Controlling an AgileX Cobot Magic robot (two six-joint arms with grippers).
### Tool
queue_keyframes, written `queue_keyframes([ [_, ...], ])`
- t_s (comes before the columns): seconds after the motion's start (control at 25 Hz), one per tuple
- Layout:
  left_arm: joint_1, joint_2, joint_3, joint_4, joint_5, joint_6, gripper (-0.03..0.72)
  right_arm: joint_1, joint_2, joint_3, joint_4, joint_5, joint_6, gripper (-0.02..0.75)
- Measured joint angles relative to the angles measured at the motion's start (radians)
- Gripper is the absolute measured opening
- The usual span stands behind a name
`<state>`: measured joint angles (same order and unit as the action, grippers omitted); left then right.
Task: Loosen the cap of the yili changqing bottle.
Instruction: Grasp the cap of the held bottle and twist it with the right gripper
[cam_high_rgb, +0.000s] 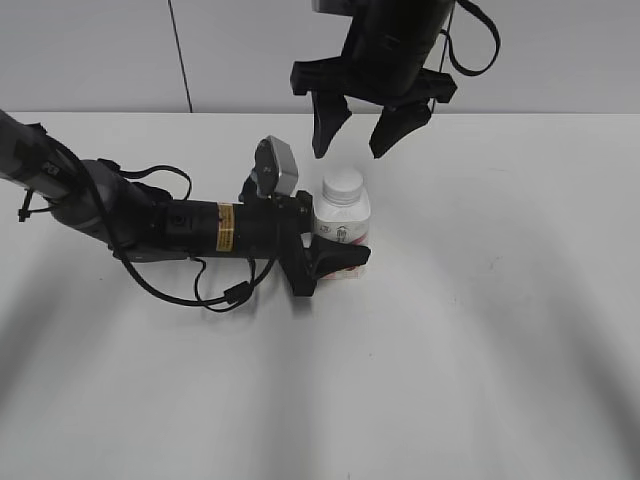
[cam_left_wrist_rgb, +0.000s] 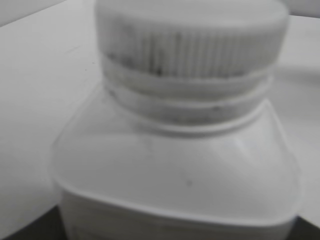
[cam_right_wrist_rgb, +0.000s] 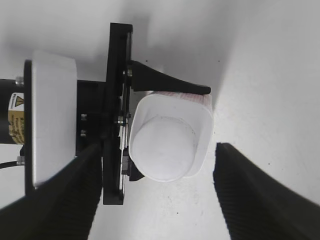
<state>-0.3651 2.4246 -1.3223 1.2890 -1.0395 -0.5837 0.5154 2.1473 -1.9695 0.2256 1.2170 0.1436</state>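
**Left gripper clamps the bottle; right gripper hangs open above the cap**

Exterior view: the yili changqing bottle (cam_high_rgb: 343, 222) stands upright on the white table (cam_high_rgb: 480, 340), near the middle. Its white cap (cam_high_rgb: 343, 184) sits on the neck. The left arm lies low across the table from the left edge, and the left gripper (cam_high_rgb: 335, 255) has its black fingers closed against the bottle's lower body, 1 finger crossing the pink-red label. The right gripper (cam_high_rgb: 359, 128) hangs from above, its 2 fingers spread apart, tips just above and behind the cap, touching nothing.

Left wrist view: blurred and very close. The bottle (cam_left_wrist_rgb: 175, 175) fills the picture, with sloped shoulders below the ribbed side of the cap (cam_left_wrist_rgb: 190, 45). The fingers themselves are dark blurs in the bottom corners here.

Right wrist view: looking straight down, the round flat cap (cam_right_wrist_rgb: 165, 142) sits centred on the squarish bottle (cam_right_wrist_rgb: 197, 112). A black finger of the left gripper (cam_right_wrist_rgb: 170, 85) presses along 1 side of the bottle. The right gripper's 2 ridged fingers (cam_right_wrist_rgb: 250, 195) stand wide apart at the lower corners, either side of the bottle, holding nothing.
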Motion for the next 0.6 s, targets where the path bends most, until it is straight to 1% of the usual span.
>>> queue_keyframes([
  [0.4, 0.0, 0.0, 0.0, -0.004, 0.001, -0.001, 0.417, 0.0, 0.037, 0.0, 0.006, 0.001, 0.003, 0.545],
  [0.6, 0.0, 0.0, 0.0, -0.005, 0.001, -0.003, 0.417, 0.0, 0.07, 0.0, 0.026, 0.001, 0.003, 0.545],
])
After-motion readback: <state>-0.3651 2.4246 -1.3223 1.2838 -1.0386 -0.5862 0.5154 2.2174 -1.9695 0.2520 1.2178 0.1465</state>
